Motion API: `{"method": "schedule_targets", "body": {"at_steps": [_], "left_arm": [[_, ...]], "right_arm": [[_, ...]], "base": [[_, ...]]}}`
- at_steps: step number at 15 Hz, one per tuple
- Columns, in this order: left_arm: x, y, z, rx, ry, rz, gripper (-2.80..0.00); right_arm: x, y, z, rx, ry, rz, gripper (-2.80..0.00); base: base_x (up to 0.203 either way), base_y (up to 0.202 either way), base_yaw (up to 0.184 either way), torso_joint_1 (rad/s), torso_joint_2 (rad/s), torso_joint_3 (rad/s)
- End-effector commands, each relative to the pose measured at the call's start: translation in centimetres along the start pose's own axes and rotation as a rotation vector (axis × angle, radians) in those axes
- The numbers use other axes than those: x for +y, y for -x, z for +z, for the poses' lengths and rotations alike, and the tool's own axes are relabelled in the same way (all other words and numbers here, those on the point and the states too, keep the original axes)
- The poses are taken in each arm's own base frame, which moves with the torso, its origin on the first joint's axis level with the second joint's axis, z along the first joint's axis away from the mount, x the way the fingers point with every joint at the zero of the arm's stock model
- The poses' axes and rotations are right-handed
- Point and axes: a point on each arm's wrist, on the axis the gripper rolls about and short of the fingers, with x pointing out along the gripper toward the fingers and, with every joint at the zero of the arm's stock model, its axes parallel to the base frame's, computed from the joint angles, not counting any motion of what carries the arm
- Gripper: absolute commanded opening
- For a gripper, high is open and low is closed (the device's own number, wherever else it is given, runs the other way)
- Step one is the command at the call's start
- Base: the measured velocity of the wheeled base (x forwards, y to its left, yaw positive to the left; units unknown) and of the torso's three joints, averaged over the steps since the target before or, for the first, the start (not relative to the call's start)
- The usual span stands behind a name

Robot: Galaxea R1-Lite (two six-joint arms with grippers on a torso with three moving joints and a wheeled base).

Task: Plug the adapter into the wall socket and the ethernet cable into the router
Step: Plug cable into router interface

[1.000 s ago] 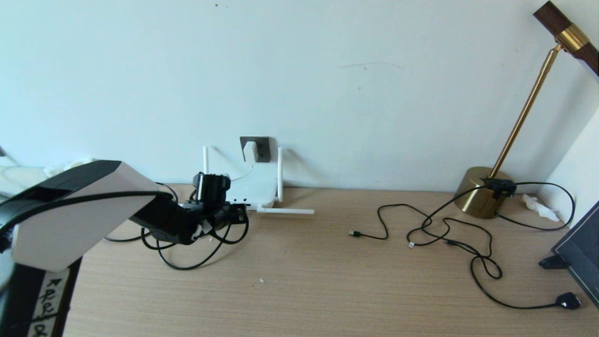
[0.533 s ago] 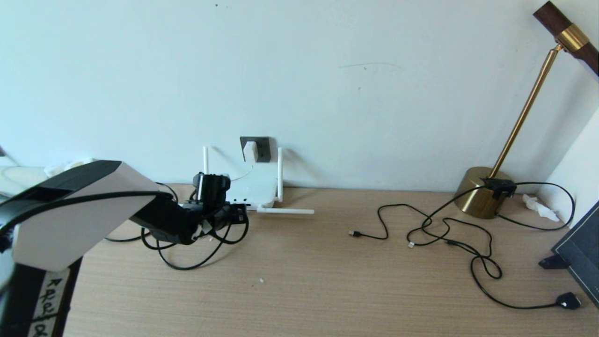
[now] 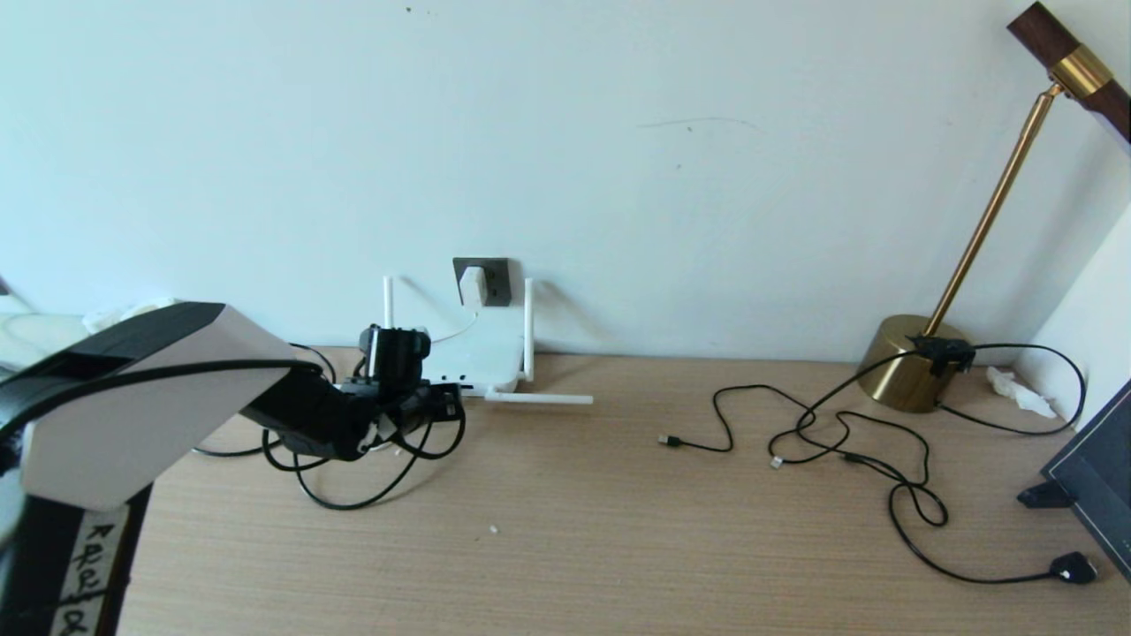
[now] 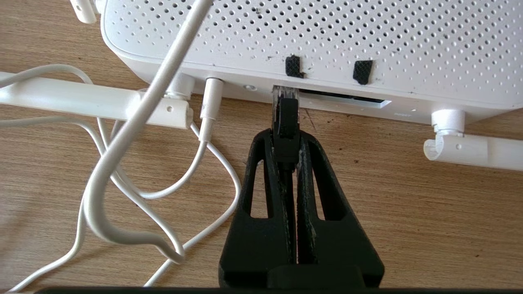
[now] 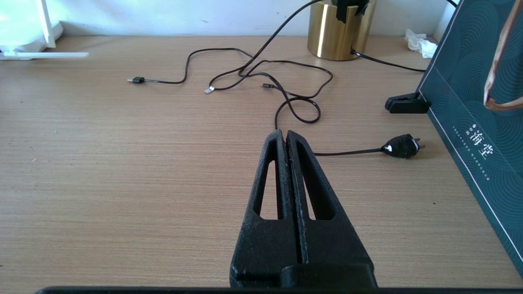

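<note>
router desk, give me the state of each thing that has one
adapter: plugged into the wall socket
ethernet cable: plug tip at the router port, not clearly seated
left tool: shut on ethernet cable
right tool: shut, empty, above the desk
lamp's black plug: unplugged, lying on desk

The bench [image 3: 618, 530] is showing a pale wood-grain surface, matt and finely streaked. The router [image 4: 327, 36] is looking like smooth white plastic, its casing peppered with small round holes, and its antennas [image 4: 81, 102] are sharing the same smooth white finish. The left hand [image 4: 286, 141] and the right hand [image 5: 286, 136] are appearing as matt black plastic with a rough, grainy texture. The ethernet cable [image 4: 286, 122] is ending in a black plug with a clear plastic tip. The lamp base [image 3: 906, 367] is gleaming like polished brass. The wall socket [image 3: 495, 281] is looking dark grey and matt.
</note>
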Motion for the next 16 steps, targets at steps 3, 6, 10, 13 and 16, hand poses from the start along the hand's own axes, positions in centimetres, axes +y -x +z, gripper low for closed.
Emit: {"method": "schedule_targets", "body": {"at_steps": [3, 6, 10, 13, 16], "left_arm": [[0.05, -0.01, -0.03, 0.000, 0.001, 0.001, -2.80], [0.13, 0.05, 0.09, -0.003, 0.003, 0.004, -2.80], [0.26, -0.01, 0.04, 0.000, 0.004, 0.005, -2.80], [0.23, -0.08, 0.14, -0.004, 0.003, 0.005, -2.80], [0.09, -0.38, 0.27, -0.011, 0.001, 0.004, -2.80]], "right_arm": [[0.00, 0.00, 0.01, -0.001, 0.000, -0.001, -2.80], [0.00, 0.00, 0.01, 0.000, 0.000, 0.000, -2.80], [0.00, 0.00, 0.01, -0.001, 0.000, 0.000, -2.80], [0.00, 0.00, 0.01, -0.001, 0.000, 0.000, -2.80], [0.00, 0.00, 0.01, -0.001, 0.000, 0.000, -2.80]], "base": [[0.000, 0.000, 0.000, 0.000, 0.00, 0.000], [0.000, 0.000, 0.000, 0.000, 0.00, 0.000], [0.000, 0.000, 0.000, 0.000, 0.00, 0.000], [0.000, 0.000, 0.000, 0.000, 0.00, 0.000], [0.000, 0.000, 0.000, 0.000, 0.00, 0.000]]}}
